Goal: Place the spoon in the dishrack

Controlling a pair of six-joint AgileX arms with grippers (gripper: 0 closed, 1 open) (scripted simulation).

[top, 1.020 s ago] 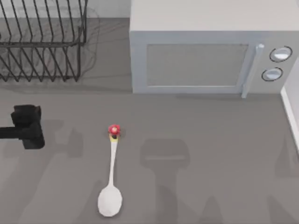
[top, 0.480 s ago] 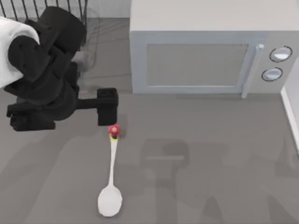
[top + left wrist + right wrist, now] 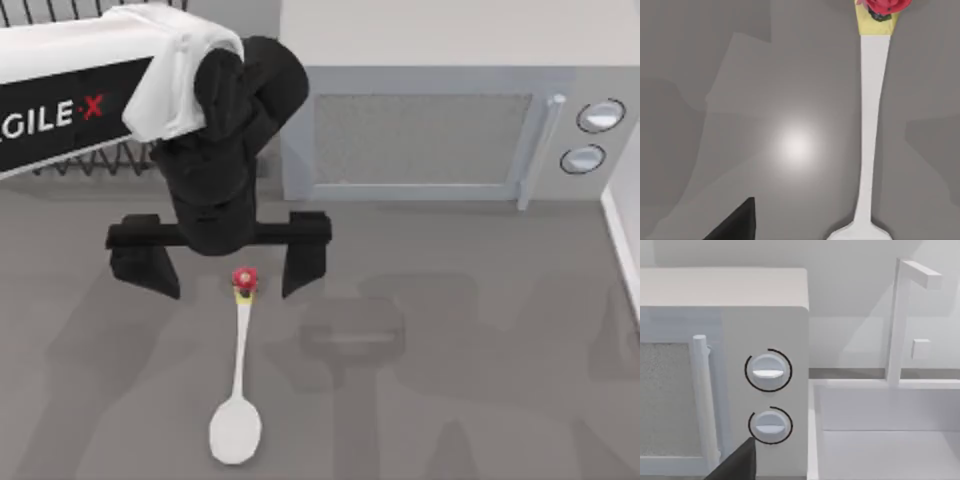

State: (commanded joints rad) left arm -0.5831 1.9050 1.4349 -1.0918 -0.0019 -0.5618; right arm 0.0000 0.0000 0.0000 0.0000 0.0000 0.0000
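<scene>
Left gripper (image 3: pixel 235 270) fingers spread wide, straddling knob end of spoon (image 3: pixel 238 375); bowl trails away from gripper, flat on table; risk: thin handle slips or pivots if jaws close off-centre; dishrack (image 3: pixel 95 155) behind arm.

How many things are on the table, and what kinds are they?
Spoon: 1
Dishrack: 1
Microwave: 1
Total: 3 things. The left gripper is open, its fingers either side of the spoon's red knob.
</scene>
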